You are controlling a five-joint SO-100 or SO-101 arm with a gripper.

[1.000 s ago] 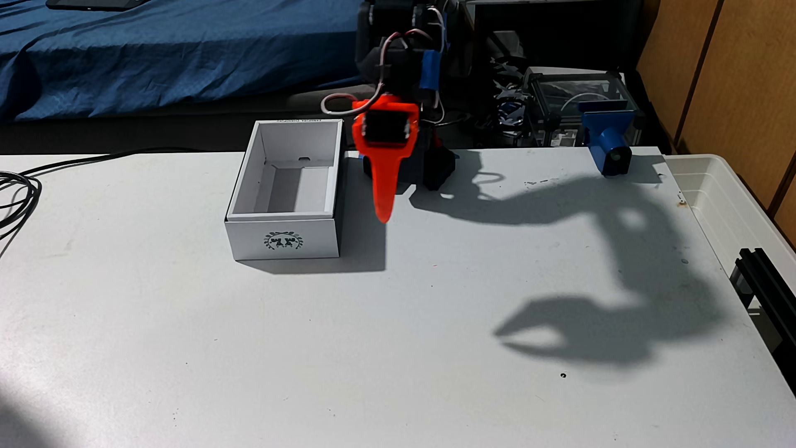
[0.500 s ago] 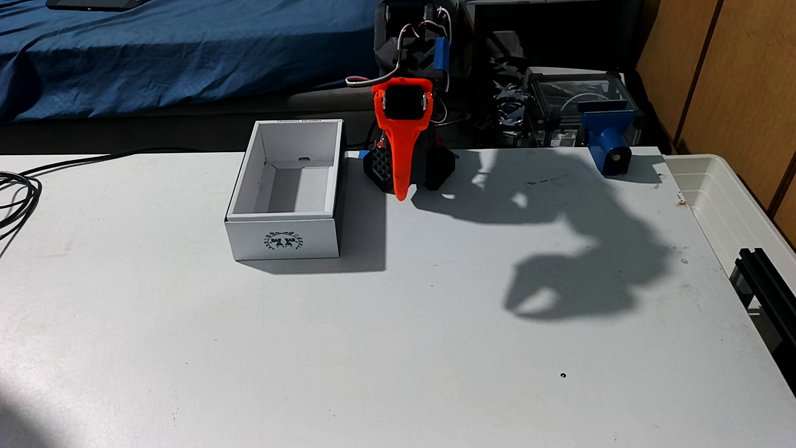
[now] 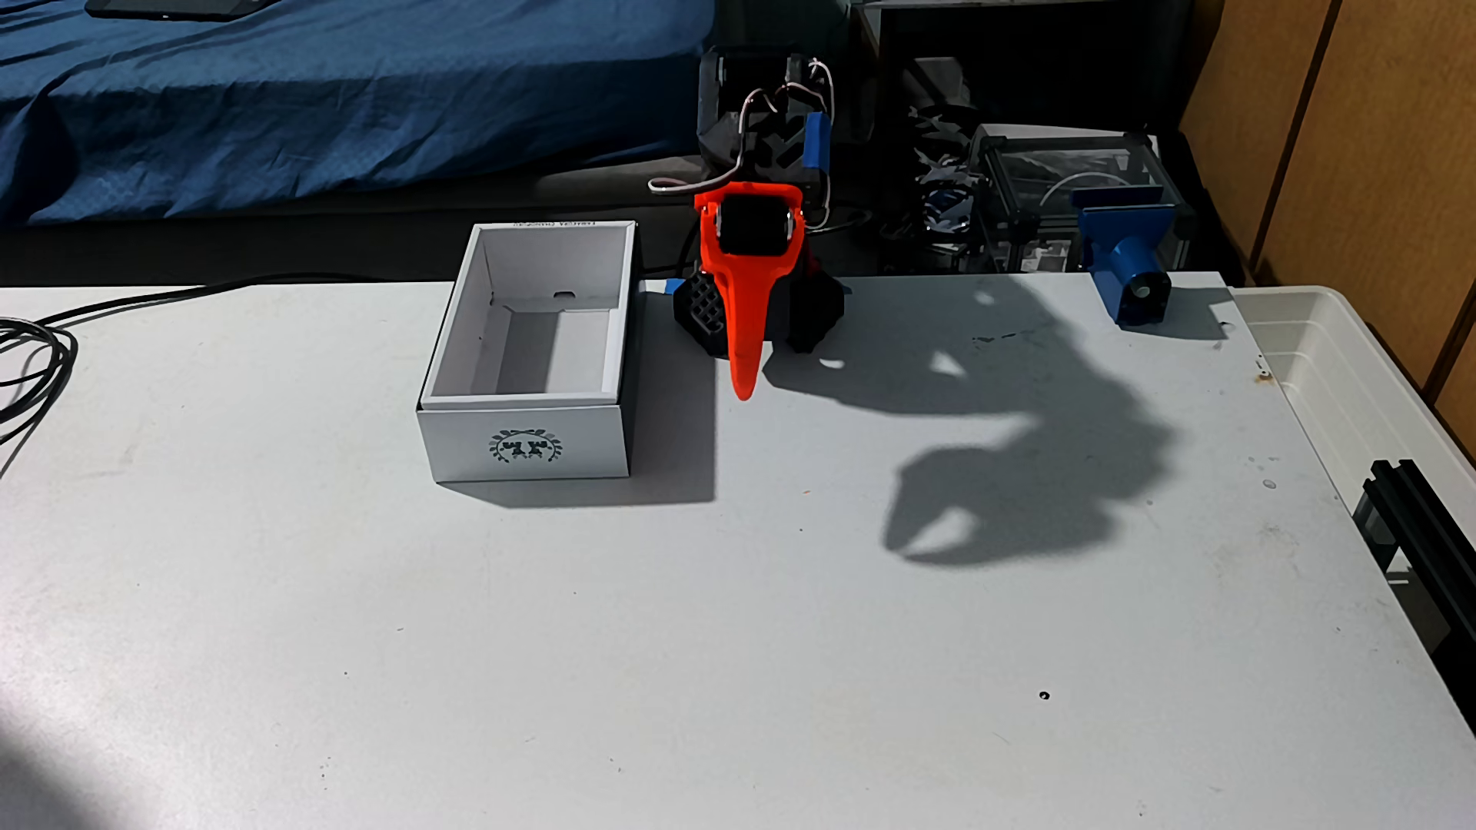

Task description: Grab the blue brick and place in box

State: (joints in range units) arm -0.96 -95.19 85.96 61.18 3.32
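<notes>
The white box (image 3: pixel 527 443) stands on the table left of centre, with its wreath emblem on the near short side. The part of its floor that I can see is bare; the near wall hides the rest. The blue brick is out of view. My orange gripper (image 3: pixel 743 389) hangs just right of the box's far corner, in front of the arm's black base (image 3: pixel 815 315). It points down, and I see it edge-on as a single finger. Its shadow (image 3: pixel 1030 495) on the table shows the two tips meeting, with nothing between them.
A blue clamp-like part (image 3: pixel 1126 271) sits at the table's back right edge. A translucent plastic tub (image 3: pixel 1358 383) lies beyond the right edge. Black cables (image 3: pixel 32 359) lie at the far left. A blue bedspread (image 3: pixel 319 96) is behind the table.
The gripper swung right, away from the box, and pulled back toward the base, then dipped a little lower. Its shadow slid up and left across the table.
</notes>
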